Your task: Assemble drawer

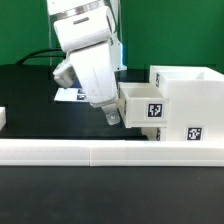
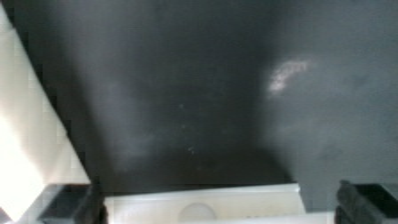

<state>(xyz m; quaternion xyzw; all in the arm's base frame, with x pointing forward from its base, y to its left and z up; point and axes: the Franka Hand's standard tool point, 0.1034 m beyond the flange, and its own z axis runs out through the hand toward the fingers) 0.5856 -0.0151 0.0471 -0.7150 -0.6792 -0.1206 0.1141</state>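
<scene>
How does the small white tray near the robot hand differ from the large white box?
The small white plastic tray is lower and sticks out toward the hand; the large white plastic box shell is taller and stands behind it. Both are white and carry black-and-white square tags.

A green backdrop [image 1: 25, 30] fills the upper part of the exterior frame, evenly lit and plain. Below it lies the black desk [image 1: 35, 95], matte, with a soft sheen in places. A long low white border wall [image 1: 90, 152] runs across the lower part of the frame from edge to edge. At the centre left edge a small white object [image 1: 3, 118] peeks in, too cropped to identify.
</scene>
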